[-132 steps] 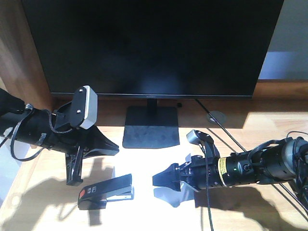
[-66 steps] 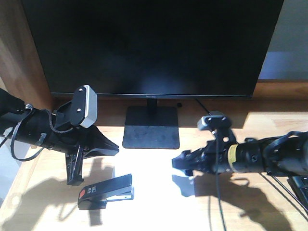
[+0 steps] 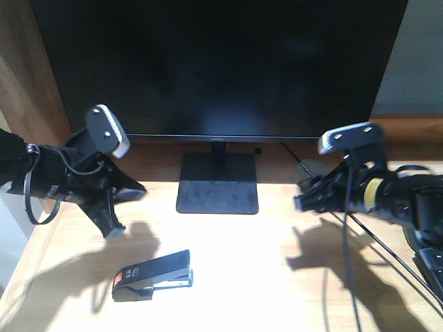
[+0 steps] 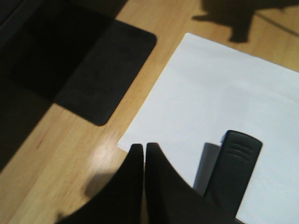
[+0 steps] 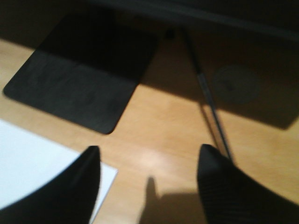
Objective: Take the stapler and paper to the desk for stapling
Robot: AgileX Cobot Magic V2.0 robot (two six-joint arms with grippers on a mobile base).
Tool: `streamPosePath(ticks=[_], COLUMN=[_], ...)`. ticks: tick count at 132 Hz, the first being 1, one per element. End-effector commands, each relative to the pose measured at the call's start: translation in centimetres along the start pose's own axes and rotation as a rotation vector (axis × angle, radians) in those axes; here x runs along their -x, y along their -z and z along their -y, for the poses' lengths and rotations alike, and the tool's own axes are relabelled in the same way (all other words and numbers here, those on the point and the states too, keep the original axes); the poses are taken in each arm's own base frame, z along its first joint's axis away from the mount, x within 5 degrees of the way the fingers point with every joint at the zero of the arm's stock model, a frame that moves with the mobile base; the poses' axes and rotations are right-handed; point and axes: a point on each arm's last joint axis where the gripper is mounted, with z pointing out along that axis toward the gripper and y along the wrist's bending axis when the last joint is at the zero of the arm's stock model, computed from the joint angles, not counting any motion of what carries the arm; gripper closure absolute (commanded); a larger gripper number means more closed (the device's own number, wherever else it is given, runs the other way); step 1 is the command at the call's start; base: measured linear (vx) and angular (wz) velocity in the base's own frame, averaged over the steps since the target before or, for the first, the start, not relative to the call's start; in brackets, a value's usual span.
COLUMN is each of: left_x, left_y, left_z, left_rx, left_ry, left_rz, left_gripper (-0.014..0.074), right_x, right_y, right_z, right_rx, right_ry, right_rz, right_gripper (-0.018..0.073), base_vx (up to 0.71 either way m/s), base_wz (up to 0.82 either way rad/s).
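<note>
No writing is readable anywhere. The monitor (image 3: 218, 66) fills the rear of the desk (image 3: 277, 290), whose near part lies open. The paper (image 4: 219, 112) lies before the monitor base (image 3: 218, 182), with the stapler (image 3: 152, 275), orange patch leftward, on it. Left gripper (image 4: 143, 151) is closed and empty; right gripper (image 5: 147, 163) is partly open, empty.

Black stapler (image 3: 154, 275) w/ orange-red patch at left end, lying flat, closed, on white paper (image 4: 219, 98). Paper flat on light wood desk (image 3: 277, 290), just in front of monitor base.
</note>
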Motion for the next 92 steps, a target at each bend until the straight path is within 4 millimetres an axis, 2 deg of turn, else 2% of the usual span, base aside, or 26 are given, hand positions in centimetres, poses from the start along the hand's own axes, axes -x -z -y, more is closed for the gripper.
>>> streamPosePath(ticks=[1,23,50,60,92], left_x=[1.1,0.7,0.5,0.5,1.3], left_y=[1.9,3.2,5.1,6.0,9.7], left_z=[-0.5,-1.3,-1.9,-2.0,-1.6], left_rx=[0.124,0.266,0.426,0.487,0.64], left_ry=[0.094,0.163,0.233,0.314,0.42], left_rz=[0.03,-0.028,-0.066,-0.049,0.066], left_gripper=[0.0603,0.0603,0.0603,0.0603,0.0603], right_x=[2.0,3.0,3.9,4.1,1.7], right_y=[2.2,4.2,6.5,7.6,11.5], right_z=[0.8,1.0,1.0,1.0,0.9], right_rx=[-0.087,-0.126,-0.143,-0.146,-0.18], right_ry=[0.012,0.011,-0.006,-0.023,-0.029], right_rz=[0.097,0.166,0.245,0.276,0.343], right_gripper=[0.0309,0.0575,0.0566,0.0566,0.0565], base_vx=[0.0,0.0,0.0,0.0,0.0], base_wz=[0.0,0.0,0.0,0.0,0.0])
